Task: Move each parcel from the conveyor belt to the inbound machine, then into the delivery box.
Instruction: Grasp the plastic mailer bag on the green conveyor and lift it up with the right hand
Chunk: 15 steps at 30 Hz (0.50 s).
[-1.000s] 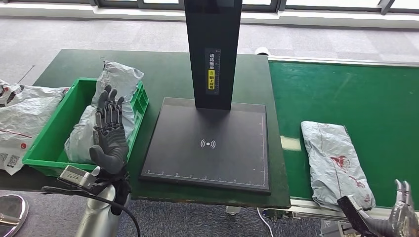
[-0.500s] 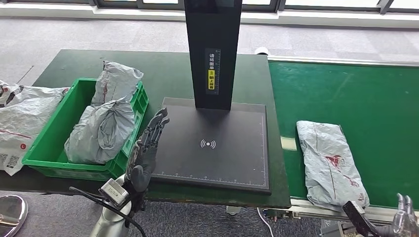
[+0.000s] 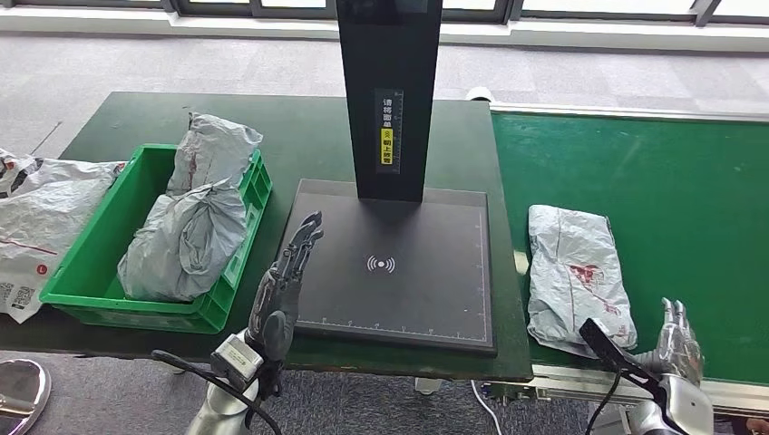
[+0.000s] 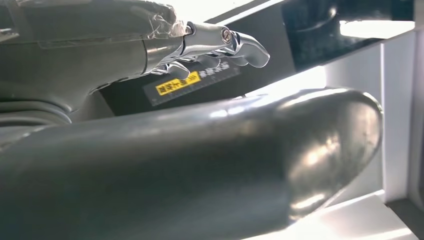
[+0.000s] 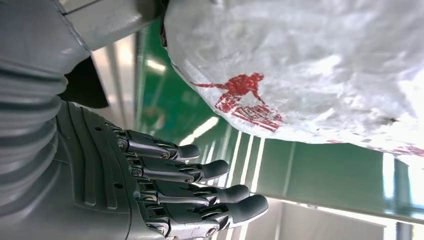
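Both hands' fingers (image 5: 200, 170) straight, empty

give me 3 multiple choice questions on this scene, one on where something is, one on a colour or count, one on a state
1. Where does the grey plastic parcel with red print lie?
A. on the green conveyor belt
B. on the black scanner pad
C. on the floor

2. How many grey parcels are in the green plastic crate?
A. none
B. two
C. five

3. What is the right hand doing?
A. holding a parcel
B. pressing the pad
C. holding nothing, fingers apart

Answers: 1 A, the parcel lies on the belt right of the pad. 2 B, two crumpled bags fill the crate. 3 C, the right wrist view shows its fingers straight, beside the parcel without gripping it.
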Motion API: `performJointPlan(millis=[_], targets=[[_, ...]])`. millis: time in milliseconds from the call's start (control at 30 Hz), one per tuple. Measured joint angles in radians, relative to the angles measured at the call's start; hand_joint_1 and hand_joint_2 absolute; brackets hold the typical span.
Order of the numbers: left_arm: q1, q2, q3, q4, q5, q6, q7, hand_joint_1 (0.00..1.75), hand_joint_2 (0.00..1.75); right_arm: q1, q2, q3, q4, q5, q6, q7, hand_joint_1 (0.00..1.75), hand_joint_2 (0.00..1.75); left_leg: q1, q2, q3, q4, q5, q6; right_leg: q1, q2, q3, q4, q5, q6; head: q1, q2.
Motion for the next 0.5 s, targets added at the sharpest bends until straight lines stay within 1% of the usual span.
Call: performJointPlan(millis=[167,433,500], targets=[[0.018,-0.001,0.000,0.009,0.000,0.027,0.000,0.00,0.00,-0.058,0.027,0.043,0.036,-0.007,0.034,-0.031,0.00,1.75,0.000,-0.003,-0.001,0.000,0.001,-0.001,0.000,-0.002,0.000,0.000,0.000,0.000,0.000,0.000],[0.024,-0.001,0.000,0.008,0.002,0.030,0.000,0.00,0.00,-0.077,0.043,0.072,0.068,-0.022,0.117,0.000,0.00,1.75,0.000,-0.004,-0.002,0.000,0.001,0.000,0.000,-0.003,0.000,0.000,0.000,0.000,0.000,0.000],[0.024,-0.001,0.000,0.008,0.002,0.031,0.000,0.00,0.00,-0.076,0.044,0.076,0.074,-0.029,0.142,0.009,0.77,1.75,0.000,-0.004,-0.002,0.000,0.001,0.000,0.000,-0.004,0.000,0.000,0.000,0.000,0.000,0.000]])
